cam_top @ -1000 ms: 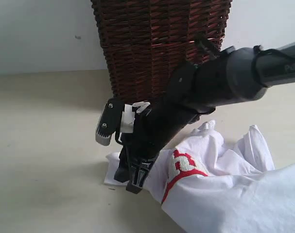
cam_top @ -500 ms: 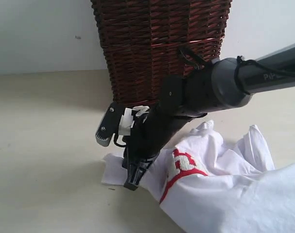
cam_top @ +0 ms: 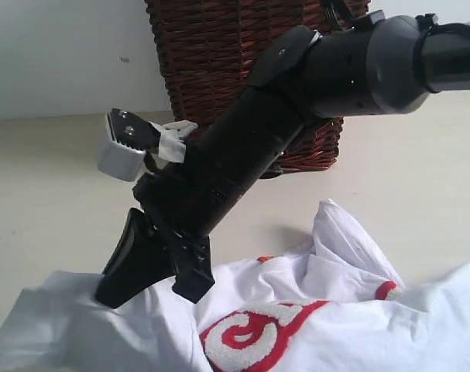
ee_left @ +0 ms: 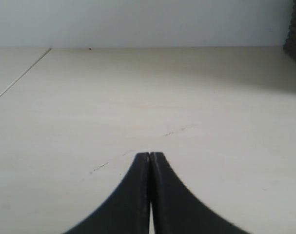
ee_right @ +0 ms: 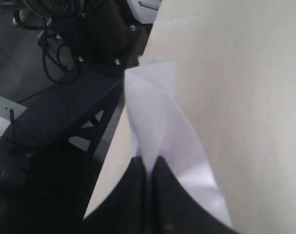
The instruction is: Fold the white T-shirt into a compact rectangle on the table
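Right fingers (ee_right: 148, 168) clenched on a T-shirt (cam_top: 351, 271) edge, lifting it, probably to spread the cloth for folding. T-shirt lies crumpled on the surface (cam_top: 49, 201) before the basket (cam_top: 219, 70). Left fingers (ee_left: 150, 158) clenched, empty, apparently idle above the surface.

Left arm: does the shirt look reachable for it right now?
Probably, but not at once. The left gripper is shut over bare table with nothing ahead blocking it, yet the shirt is outside its view; the right gripper is clamped on it.
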